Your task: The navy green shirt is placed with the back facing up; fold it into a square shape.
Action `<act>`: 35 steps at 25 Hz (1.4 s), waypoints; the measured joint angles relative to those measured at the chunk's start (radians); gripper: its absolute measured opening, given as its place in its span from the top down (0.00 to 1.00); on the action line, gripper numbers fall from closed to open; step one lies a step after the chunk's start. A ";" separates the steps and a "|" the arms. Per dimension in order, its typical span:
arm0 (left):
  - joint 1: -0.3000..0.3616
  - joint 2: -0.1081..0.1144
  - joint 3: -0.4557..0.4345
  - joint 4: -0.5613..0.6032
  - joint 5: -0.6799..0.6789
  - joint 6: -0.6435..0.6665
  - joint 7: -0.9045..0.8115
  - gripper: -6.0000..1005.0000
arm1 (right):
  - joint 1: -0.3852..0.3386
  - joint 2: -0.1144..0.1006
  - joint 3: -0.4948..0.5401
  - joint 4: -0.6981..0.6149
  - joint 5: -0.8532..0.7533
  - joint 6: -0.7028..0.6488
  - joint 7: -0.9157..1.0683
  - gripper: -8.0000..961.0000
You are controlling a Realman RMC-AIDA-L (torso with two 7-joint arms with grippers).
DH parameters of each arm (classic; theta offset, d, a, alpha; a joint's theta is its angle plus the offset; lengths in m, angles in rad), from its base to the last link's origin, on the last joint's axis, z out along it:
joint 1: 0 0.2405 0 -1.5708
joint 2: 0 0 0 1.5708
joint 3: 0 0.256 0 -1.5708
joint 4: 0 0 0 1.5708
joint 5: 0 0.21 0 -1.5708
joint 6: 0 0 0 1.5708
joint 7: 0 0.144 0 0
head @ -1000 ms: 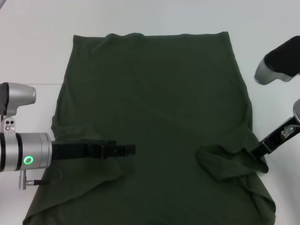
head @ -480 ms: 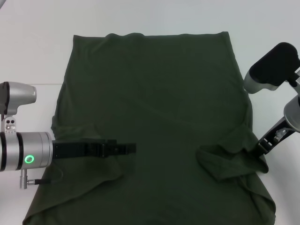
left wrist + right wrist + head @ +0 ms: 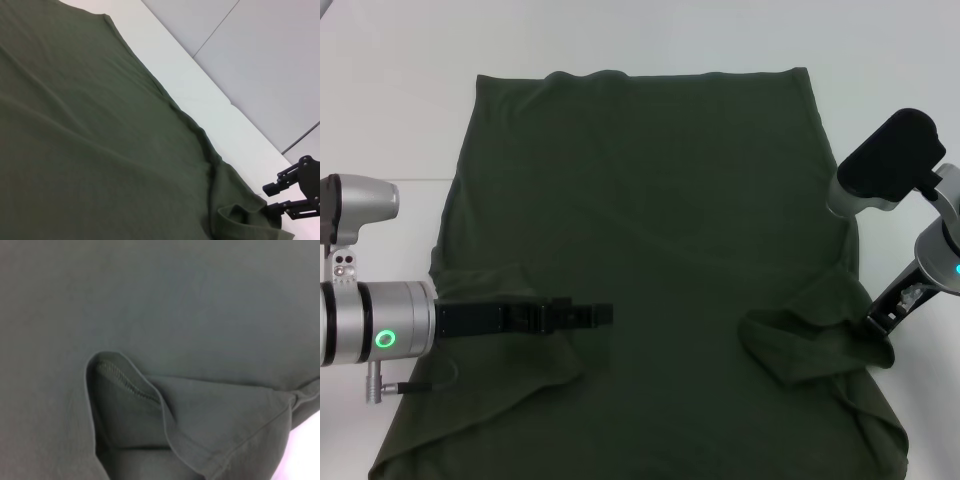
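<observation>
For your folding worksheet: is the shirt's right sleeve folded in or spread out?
Folded in: the right sleeve lies doubled over the navy green shirt, hem showing in the right wrist view.

No readable text, label, brand, number or sign in any of my three views. The navy green shirt (image 3: pixel 650 230) lies with a plain side up and shows no lettering; the seam and hem seen from my right wrist carry no tag. Only mark on my hardware is a green ring light (image 3: pixel 384 340) on my left arm, plus a small blue light (image 3: pixel 957 269) on my right arm, neither bearing characters.
</observation>
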State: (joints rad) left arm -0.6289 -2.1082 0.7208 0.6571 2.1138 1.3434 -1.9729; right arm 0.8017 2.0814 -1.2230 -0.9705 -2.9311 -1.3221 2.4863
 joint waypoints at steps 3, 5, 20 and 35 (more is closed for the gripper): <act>0.000 -0.001 0.000 0.001 0.000 0.000 -0.007 0.12 | 0.000 0.000 -0.011 0.002 0.000 0.003 -0.003 0.51; -0.001 -0.001 0.000 0.001 -0.001 0.001 -0.012 0.12 | -0.001 -0.004 -0.018 -0.004 0.000 -0.003 -0.002 0.56; -0.010 -0.001 0.000 0.003 -0.014 -0.014 -0.014 0.12 | 0.032 -0.021 0.019 -0.018 0.004 -0.010 0.003 0.96; -0.026 0.006 0.000 0.002 -0.014 -0.035 -0.008 0.12 | 0.196 -0.023 0.137 0.135 0.003 0.072 0.039 0.99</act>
State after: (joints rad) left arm -0.6549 -2.1025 0.7210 0.6593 2.0999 1.3082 -1.9814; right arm 0.9977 2.0586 -1.0859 -0.8359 -2.9285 -1.2497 2.5250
